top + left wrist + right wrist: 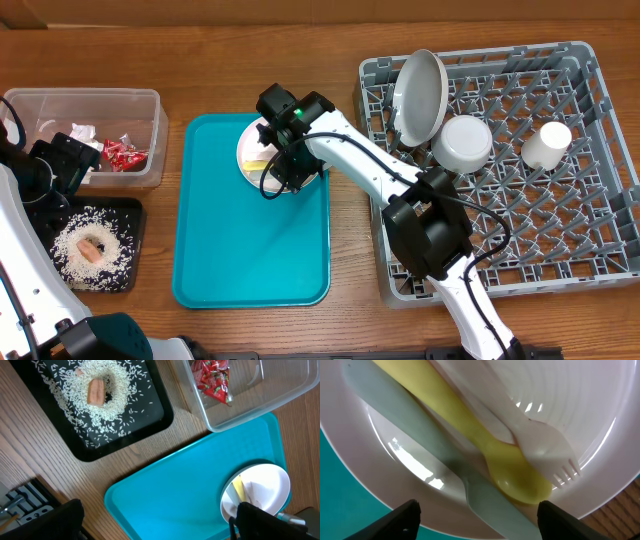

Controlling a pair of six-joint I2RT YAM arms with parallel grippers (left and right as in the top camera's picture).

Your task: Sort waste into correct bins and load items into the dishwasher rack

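Note:
A pinkish-white plate (pixel 262 150) lies at the far end of the teal tray (pixel 250 250). On it lie a yellow spoon (pixel 470 430), a pale knife (pixel 420 435) and a white fork (pixel 540 450). My right gripper (pixel 482 520) hangs open just above the plate (pixel 600 410), its fingers either side of the knife blade and the spoon's bowl. The grey rack (pixel 600 250) holds a grey plate (pixel 420 95), a white bowl (pixel 462 142) and a small white cup (pixel 548 143). My left gripper (pixel 157 525) is open and holds nothing, high above the table's left side.
A clear tub (pixel 150 120) at the far left holds red wrappers (pixel 120 152) and white paper. In front of it a black tray (pixel 130 215) carries rice grains (pixel 70 240) and an orange food square (pixel 93 250). The rack fills the table's right side.

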